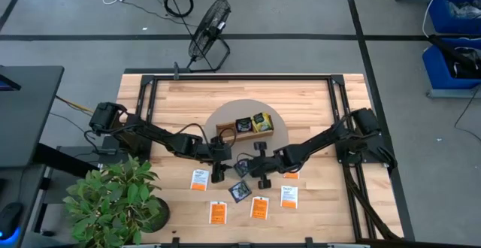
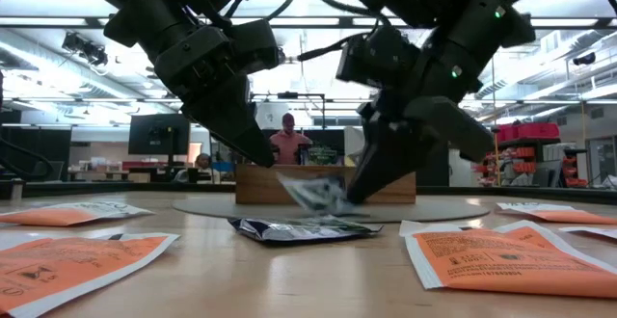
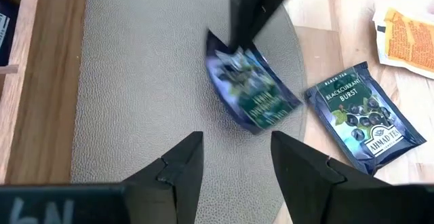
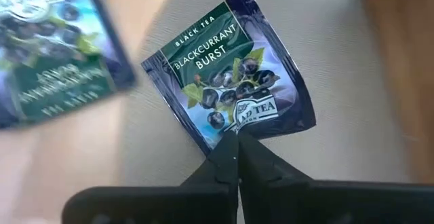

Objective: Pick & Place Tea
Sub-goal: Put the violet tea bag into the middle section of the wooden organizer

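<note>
Nearest the low camera are orange packets: one (image 2: 72, 260) at the near left and one (image 2: 501, 257) at the near right, flat on the wooden table (image 2: 289, 279). Just past them a dark blue packet (image 2: 304, 228) lies flat. From above that same dark packet (image 1: 240, 191) sits amid a loose row of orange and white-orange ones (image 1: 259, 207) along the near edge.

Further in, the right gripper (image 2: 349, 195) has its fingers pinched shut on a corner of another dark blue packet (image 2: 313, 195), holding it tilted just above the edge of the round grey mat (image 2: 453, 208). The low view only shows a crumpled dark shape, but the right wrist camera reads the label clearly, "Blackcurrant Burst" black tea (image 4: 230, 91), with the closed fingertips (image 4: 237, 157) clamped on its corner. The left wrist view catches it too (image 3: 252, 91), blurred, with the flat one (image 3: 363, 115) beside it, on the wood just off the mat's edge.

The left gripper (image 2: 262, 156) hovers just left of the held packet, fingers (image 3: 183, 166) spread apart and holding nothing.

Farthest back on the mat is the wooden tray (image 1: 225, 133), and only the overhead view shows a dark packet and a yellow-green packet (image 1: 261, 122) already in it.
</note>
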